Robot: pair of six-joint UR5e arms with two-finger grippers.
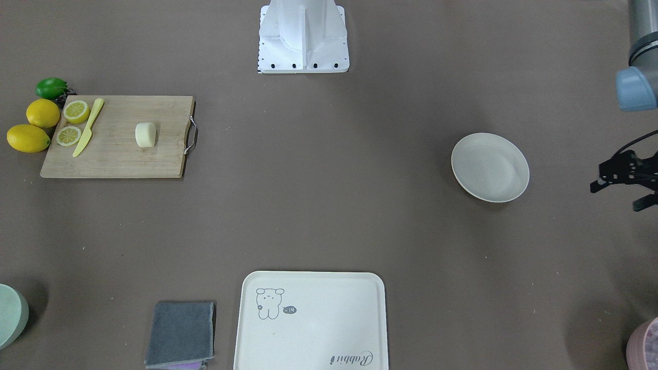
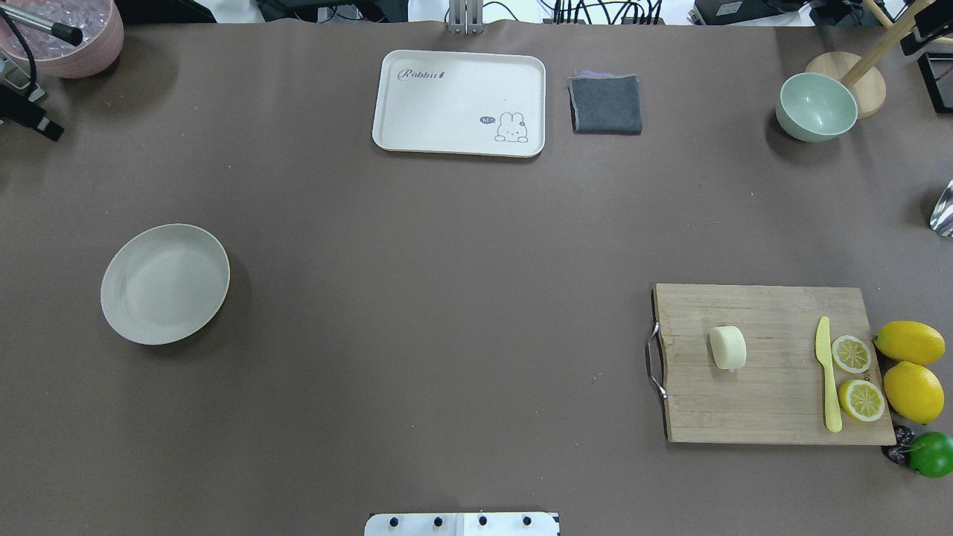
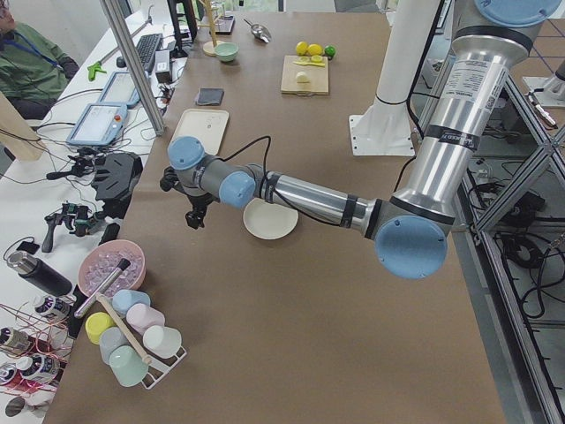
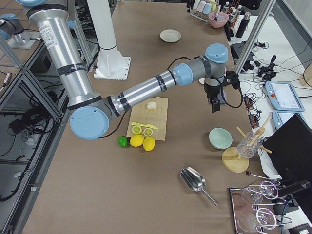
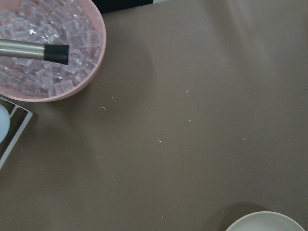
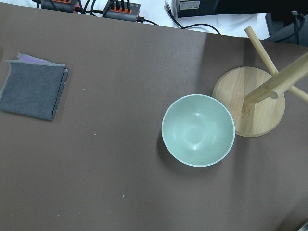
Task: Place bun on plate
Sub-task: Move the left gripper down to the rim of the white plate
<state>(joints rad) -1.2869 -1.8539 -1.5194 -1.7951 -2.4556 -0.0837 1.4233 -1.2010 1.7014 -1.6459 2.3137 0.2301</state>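
Observation:
The bun is a pale cream lump lying on a wooden cutting board on my right side of the table. The plate is round, off-white and bare, and stands far off on my left side; its rim shows in the left wrist view. My left gripper hangs open beyond the plate's outer side, holding nothing. My right gripper appears only in the exterior right view, high near the table's far edge; it is open.
On the board lie a yellow knife and two lemon slices, with whole lemons and a lime beside it. A cream tray, grey cloth, green bowl and pink ice bowl line the far edge.

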